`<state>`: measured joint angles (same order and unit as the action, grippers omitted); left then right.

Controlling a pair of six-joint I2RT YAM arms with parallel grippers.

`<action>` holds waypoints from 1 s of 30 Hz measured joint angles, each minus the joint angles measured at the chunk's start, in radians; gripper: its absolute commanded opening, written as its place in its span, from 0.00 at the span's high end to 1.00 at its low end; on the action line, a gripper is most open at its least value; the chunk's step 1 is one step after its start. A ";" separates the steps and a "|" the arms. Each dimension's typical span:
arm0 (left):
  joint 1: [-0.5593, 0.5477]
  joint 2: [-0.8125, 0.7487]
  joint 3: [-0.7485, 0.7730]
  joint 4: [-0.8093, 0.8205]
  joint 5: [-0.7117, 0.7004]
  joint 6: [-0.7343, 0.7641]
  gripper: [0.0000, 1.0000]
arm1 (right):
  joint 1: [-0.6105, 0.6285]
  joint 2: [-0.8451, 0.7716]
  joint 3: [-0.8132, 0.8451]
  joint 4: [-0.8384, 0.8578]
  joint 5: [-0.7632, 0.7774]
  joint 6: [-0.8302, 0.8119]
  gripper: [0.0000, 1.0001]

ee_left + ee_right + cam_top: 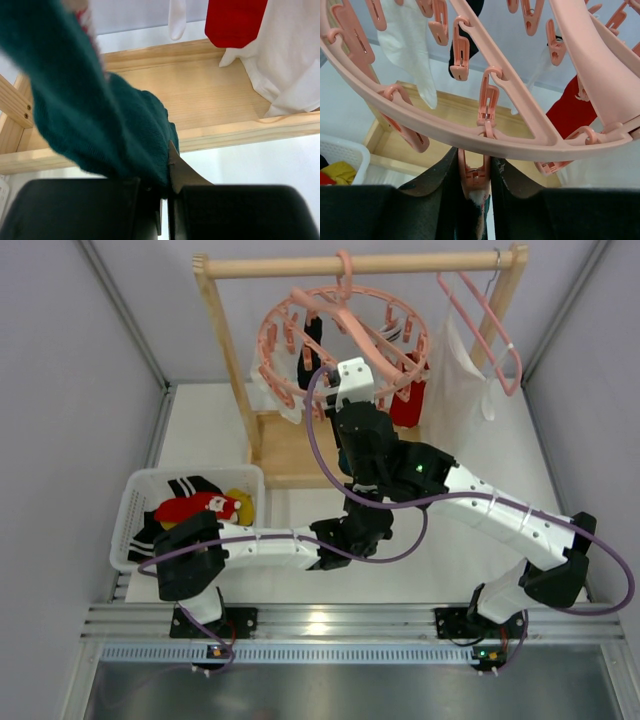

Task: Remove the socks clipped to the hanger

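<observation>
The salmon-pink ring hanger (340, 335) hangs by its hook from the wooden rack; its ring (470, 127) fills the right wrist view. My right gripper (345, 390) (476, 182) reaches up under the ring and is shut on one dangling clip (475, 175), which holds the top of a sock. My left gripper (167, 187) is shut on the lower end of a dark teal-green sock (100, 115) that stretches up and to the left; in the top view it is hidden under the right arm. A red sock (405, 405) (235, 20), a black sock (313, 340) and a white sock (412, 45) hang from other clips.
A white basket (135, 505) at the left holds red, striped and yellow socks. The wooden rack (360, 262) has a base shelf (210, 95) below the hanger. A large white garment (455, 390) and a plain pink coat hanger (495, 335) hang at the right.
</observation>
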<state>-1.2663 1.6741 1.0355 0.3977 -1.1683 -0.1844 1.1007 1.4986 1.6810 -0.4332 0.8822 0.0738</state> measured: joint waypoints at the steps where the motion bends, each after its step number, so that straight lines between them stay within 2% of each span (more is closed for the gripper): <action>1: 0.000 -0.001 0.000 0.000 0.000 0.000 1.00 | 0.000 0.000 0.000 0.003 0.000 -0.001 0.80; 3: 0.000 -0.004 0.000 0.000 0.000 -0.004 1.00 | 0.000 0.000 0.000 0.008 -0.002 0.000 0.83; 4: 0.000 -0.006 0.000 0.000 0.001 -0.006 1.00 | 0.000 0.000 0.000 0.008 -0.002 0.000 0.92; 9: 0.000 -0.029 -0.018 0.001 0.005 -0.031 1.00 | 0.000 -0.005 -0.005 0.016 -0.007 0.000 0.92; 10: 0.000 -0.034 -0.027 0.001 0.005 -0.036 1.00 | 0.000 -0.006 -0.006 0.016 -0.008 0.000 0.98; 13: 0.000 -0.047 -0.060 0.002 0.010 -0.061 1.00 | 0.000 -0.011 -0.008 0.026 -0.013 0.000 1.00; 17: -0.001 -0.080 -0.129 -0.003 0.020 -0.097 1.00 | -0.004 -0.018 -0.021 0.040 -0.021 0.005 0.99; 18: -0.001 -0.087 -0.140 -0.005 0.023 -0.108 1.00 | -0.006 -0.018 -0.021 0.040 -0.024 0.007 0.97; 19: -0.001 -0.095 -0.152 -0.012 0.024 -0.121 1.00 | -0.007 -0.018 -0.021 0.041 -0.029 0.008 0.86; 21: -0.002 -0.116 -0.172 -0.045 0.024 -0.147 1.00 | -0.011 -0.020 -0.023 0.043 -0.042 0.013 0.77; 22: -0.003 -0.130 -0.179 -0.069 0.023 -0.162 1.00 | -0.011 -0.023 -0.030 0.045 -0.047 0.015 0.60; 23: -0.003 -0.149 -0.185 -0.100 0.022 -0.178 1.00 | -0.013 -0.028 -0.039 0.049 -0.055 0.019 0.52; 30: 0.000 -0.381 -0.221 -0.381 0.012 -0.352 1.00 | -0.020 -0.094 -0.121 0.062 -0.108 0.040 0.26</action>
<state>-1.2667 1.2926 0.8146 0.0162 -1.1561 -0.5369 1.0809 1.4048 1.5600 -0.3714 0.7738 0.1143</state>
